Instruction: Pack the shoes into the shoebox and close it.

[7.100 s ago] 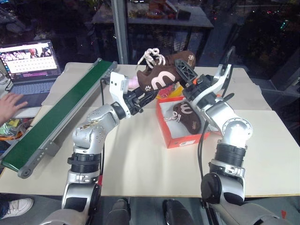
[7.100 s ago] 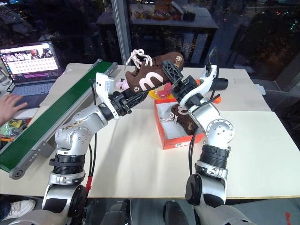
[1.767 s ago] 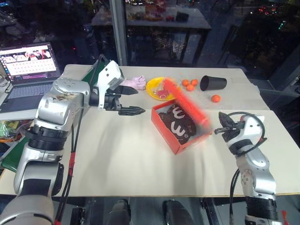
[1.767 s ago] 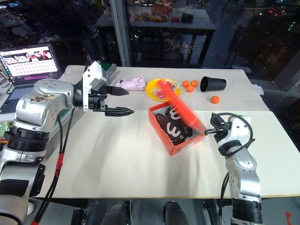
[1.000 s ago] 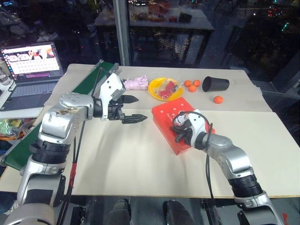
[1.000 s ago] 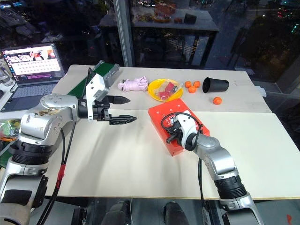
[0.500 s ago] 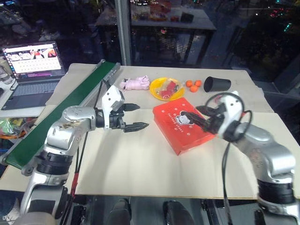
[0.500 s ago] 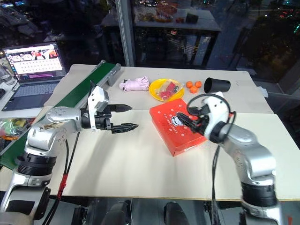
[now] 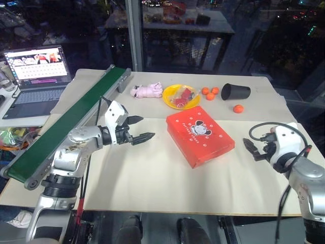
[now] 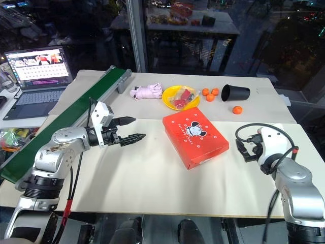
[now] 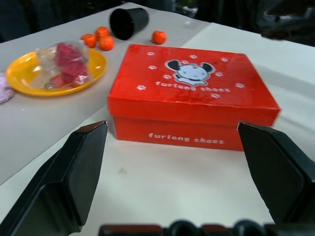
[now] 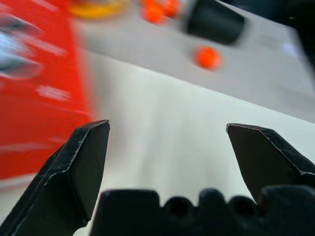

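Looks finished: shoebox point(image 9: 200, 135) mid-tabletop point(image 9: 152, 178) with lid flat down, presumably hiding the shoes, nothing evidently left. Left pincer point(image 9: 140, 128) and right pincer point(image 9: 254, 149) both spread wide, empty, on either side and apart from it. Reveals "furlong shoes" lettering in the left wrist view, unreadable from the head.

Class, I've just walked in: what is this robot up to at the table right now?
The red shoebox sits closed on the table, its mouse-printed lid down, so the packing looks done. Neither gripper holds anything: the left gripper hangs open to the box's left, pointing toward it, and the right gripper is open off to the box's right. Behind the box lie a yellow plate, small oranges and a tipped black cup.
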